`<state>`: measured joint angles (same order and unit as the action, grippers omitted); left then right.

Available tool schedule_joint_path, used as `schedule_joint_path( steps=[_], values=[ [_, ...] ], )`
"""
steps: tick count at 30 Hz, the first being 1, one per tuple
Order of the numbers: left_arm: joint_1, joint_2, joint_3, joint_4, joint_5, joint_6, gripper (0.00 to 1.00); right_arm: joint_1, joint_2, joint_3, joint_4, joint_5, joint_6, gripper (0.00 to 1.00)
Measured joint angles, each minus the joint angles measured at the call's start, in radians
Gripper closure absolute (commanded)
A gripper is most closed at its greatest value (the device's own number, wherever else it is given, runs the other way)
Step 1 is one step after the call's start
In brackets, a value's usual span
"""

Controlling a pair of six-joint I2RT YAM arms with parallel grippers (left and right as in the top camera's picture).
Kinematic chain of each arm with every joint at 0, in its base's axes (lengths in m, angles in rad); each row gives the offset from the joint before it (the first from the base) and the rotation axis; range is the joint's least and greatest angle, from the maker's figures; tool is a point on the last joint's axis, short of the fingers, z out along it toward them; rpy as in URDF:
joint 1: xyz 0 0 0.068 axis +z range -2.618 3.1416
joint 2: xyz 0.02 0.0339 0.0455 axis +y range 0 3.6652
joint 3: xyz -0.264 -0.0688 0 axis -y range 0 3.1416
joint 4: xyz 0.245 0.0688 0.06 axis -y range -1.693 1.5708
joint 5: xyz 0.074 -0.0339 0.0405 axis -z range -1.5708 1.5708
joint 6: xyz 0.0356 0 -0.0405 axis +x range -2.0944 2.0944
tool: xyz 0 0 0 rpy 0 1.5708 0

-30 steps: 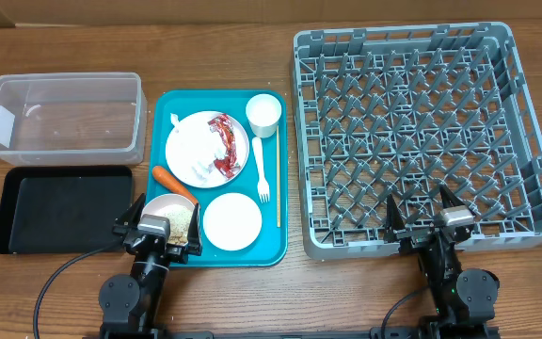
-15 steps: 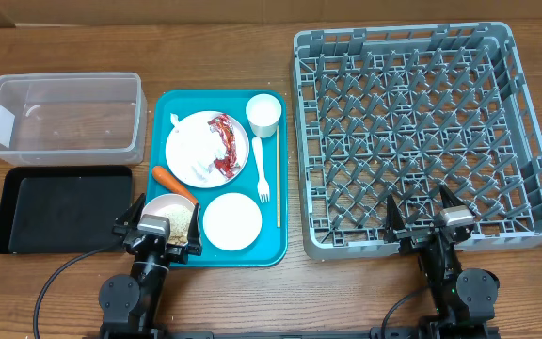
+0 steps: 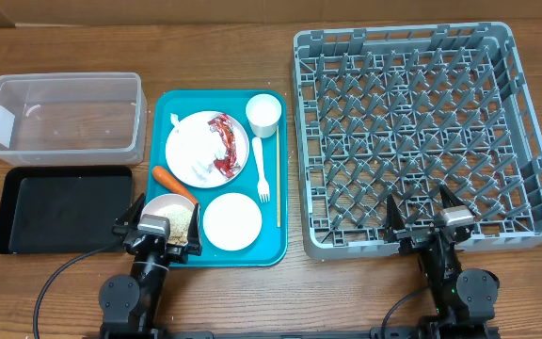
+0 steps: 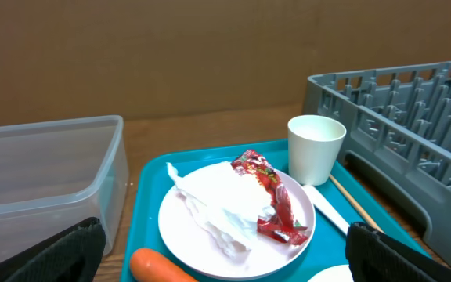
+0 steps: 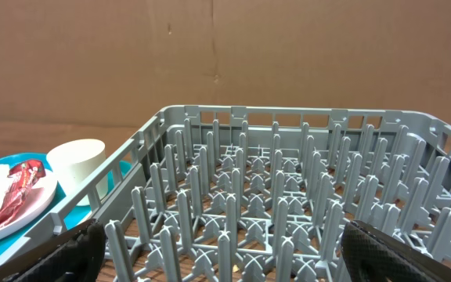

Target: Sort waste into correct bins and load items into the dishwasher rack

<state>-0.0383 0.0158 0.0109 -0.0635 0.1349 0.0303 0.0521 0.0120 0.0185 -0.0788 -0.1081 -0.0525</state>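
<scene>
On the teal tray (image 3: 183, 104), a white plate (image 3: 191, 137) holds the red wrapper (image 3: 224, 146) and white napkin (image 3: 197, 160). Beside it lie a carrot (image 3: 173, 183), a bowl of rice (image 3: 169, 218), an empty bowl (image 3: 232, 221), a cup (image 3: 263, 114), a fork (image 3: 262, 169) and a chopstick (image 3: 278, 179). The clear tub (image 3: 64, 115) and black tray (image 3: 64, 209) stand left, both bare. The grey rack (image 3: 422, 132) is right. My left gripper (image 3: 161, 224) hangs open over the rice bowl. My right gripper (image 3: 423, 215) is open over the rack's near edge.
The left wrist view shows the plate (image 4: 210, 239), wrapper (image 4: 276, 204), carrot (image 4: 159, 266) and cup (image 4: 315, 149) ahead, tub wall (image 4: 45, 180) to the left. The right wrist view looks across the rack's pegs (image 5: 288, 180). A brown cardboard wall backs the table.
</scene>
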Motion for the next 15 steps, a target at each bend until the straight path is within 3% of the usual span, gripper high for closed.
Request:
schedule_joint_path(
  steps=[10, 15],
  values=[
    [0.0, 0.0, -0.002, 0.094, 0.007, 0.025, 0.0, 0.0, 0.0, 0.0, 0.0, 0.0, 0.0, 0.0],
    [0.0, 0.0, 0.06, 0.006, 0.08, 0.012, 0.0, 0.0, 0.0, 0.0, 0.001, 0.0, 0.0, 0.0]
  ],
)
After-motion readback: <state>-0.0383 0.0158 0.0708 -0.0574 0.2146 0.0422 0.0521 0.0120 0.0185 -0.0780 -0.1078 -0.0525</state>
